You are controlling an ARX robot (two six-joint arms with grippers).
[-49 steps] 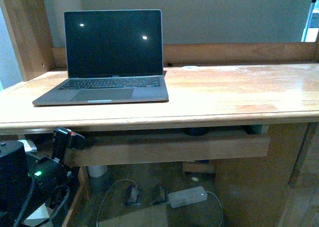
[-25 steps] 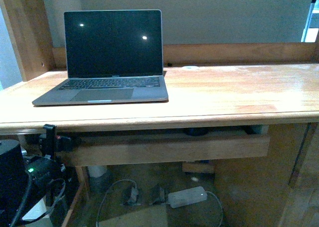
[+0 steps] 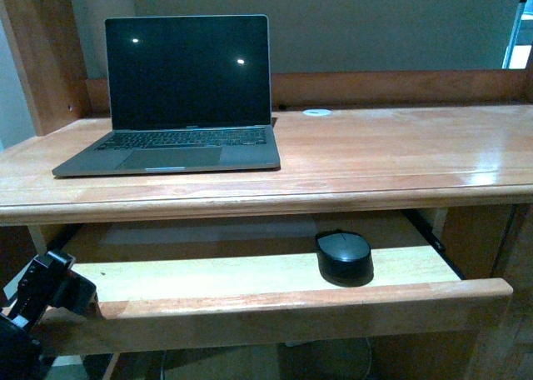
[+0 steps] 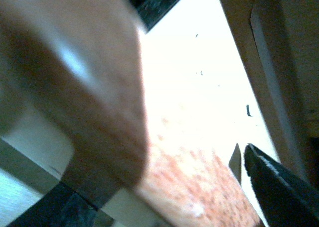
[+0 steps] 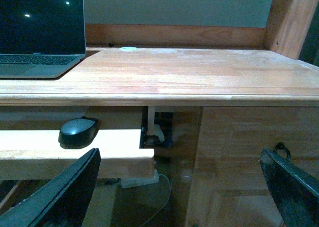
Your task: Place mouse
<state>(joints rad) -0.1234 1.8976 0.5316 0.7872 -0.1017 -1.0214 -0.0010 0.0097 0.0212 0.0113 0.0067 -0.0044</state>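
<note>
looking from the front, the mouse sits on the slid-out tray, near its right end, while the left gripper is at the tray's left front corner and i cannot tell whether its jaws grip the wood, so a jolt there could send the mouse sliding. the left wrist view is a blur of pale wood with two dark fingers, which settles nothing. from the right wrist, the right gripper hangs wide apart and empty, facing the tray's end, where a low reach could clip the tray and knock the mouse away.
</note>
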